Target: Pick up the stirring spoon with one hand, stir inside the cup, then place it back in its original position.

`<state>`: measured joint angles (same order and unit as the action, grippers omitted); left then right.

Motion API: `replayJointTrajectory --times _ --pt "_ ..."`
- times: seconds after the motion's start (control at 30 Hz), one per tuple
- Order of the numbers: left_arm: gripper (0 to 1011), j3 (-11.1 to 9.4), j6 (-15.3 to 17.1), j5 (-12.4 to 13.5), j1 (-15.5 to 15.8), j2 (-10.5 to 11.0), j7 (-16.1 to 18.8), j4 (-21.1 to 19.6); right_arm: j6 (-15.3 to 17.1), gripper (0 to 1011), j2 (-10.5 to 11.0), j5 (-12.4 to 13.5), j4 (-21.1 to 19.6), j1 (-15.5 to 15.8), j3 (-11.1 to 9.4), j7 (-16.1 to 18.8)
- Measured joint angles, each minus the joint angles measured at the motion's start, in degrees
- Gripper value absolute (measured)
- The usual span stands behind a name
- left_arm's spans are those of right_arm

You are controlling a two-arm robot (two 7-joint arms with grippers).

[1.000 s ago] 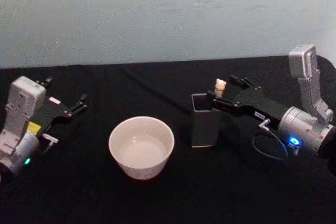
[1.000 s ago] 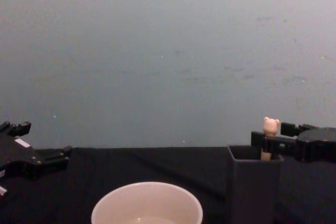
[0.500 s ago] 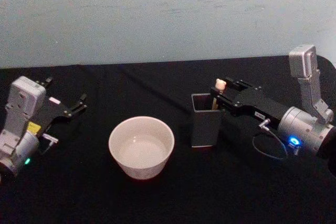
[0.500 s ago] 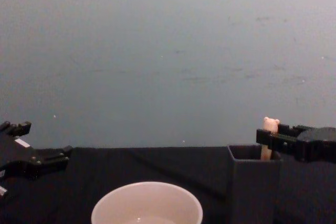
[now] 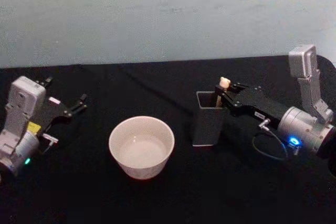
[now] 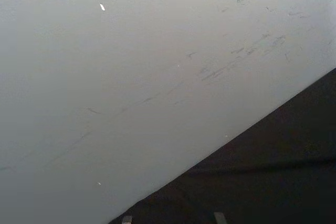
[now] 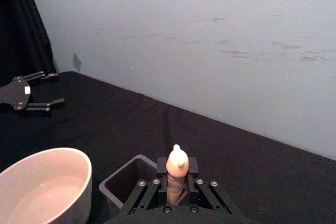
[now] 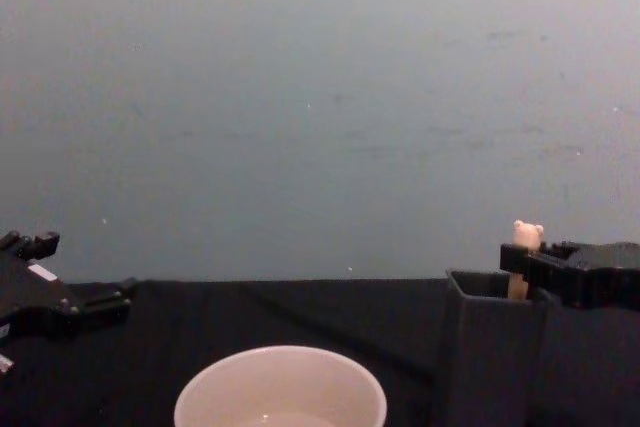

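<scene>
At 9 o'clock of the cup, well apart: left end effector (image 5: 66, 88), parked low over the bench (image 5: 157, 80), fingers spread, holding nothing. Yellow sticker (image 5: 34, 127) and white tag (image 5: 54, 99) on it; no print legible.

Centre: cup (image 5: 142, 170), cream-white, upright, seemingly holding pale liquid.

At 3 o'clock of the cup, near: holder (image 5: 207, 129), dark grey, square.

At the holder's 1 o'clock corner: stirring spoon (image 5: 224, 82), standing inside, bear head above the rim, bowl hidden.

From 3 o'clock: right end effector (image 5: 220, 96), clamped on the spoon handle just under the bear head. White label (image 5: 260, 114); unreadable.

Step in hand, judged: drawing the spoon out. Lift straight up until the bowl clears the rim, lest the holder tip; only then carry it towards 9 o'clock, over the cup.
</scene>
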<state>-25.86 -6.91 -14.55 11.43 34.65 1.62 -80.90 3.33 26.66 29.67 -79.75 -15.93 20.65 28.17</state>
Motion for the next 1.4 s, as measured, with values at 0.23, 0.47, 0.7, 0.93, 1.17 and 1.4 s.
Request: replayJointTrajectory --times 0.23,0.47,0.7,0.93,1.17,1.4 --pt "1001 0.0 0.0 0.0 0.0 0.0 0.0 0.0 0.0 205 0.0 0.0 0.0 0.0 0.0 0.0" --pt "1001 0.0 0.0 0.0 0.0 0.0 0.0 0.0 0.0 205 0.0 0.0 0.0 0.0 0.0 0.0" --pt "1001 0.0 0.0 0.0 0.0 0.0 0.0 0.0 1.7 205 0.5 1.3 -1.4 0.0 0.0 0.3" --pt "1001 0.0 0.0 0.0 0.0 0.0 0.0 0.0 3.0 204 1.2 4.0 -4.0 0.4 -1.0 0.2" --pt "1001 0.0 0.0 0.0 0.0 0.0 0.0 0.0 3.5 204 1.9 7.8 -7.0 0.5 -2.6 -0.3" --pt "1001 0.0 0.0 0.0 0.0 0.0 0.0 0.0 3.6 204 1.2 11.3 -8.8 -0.5 -3.7 -1.4"
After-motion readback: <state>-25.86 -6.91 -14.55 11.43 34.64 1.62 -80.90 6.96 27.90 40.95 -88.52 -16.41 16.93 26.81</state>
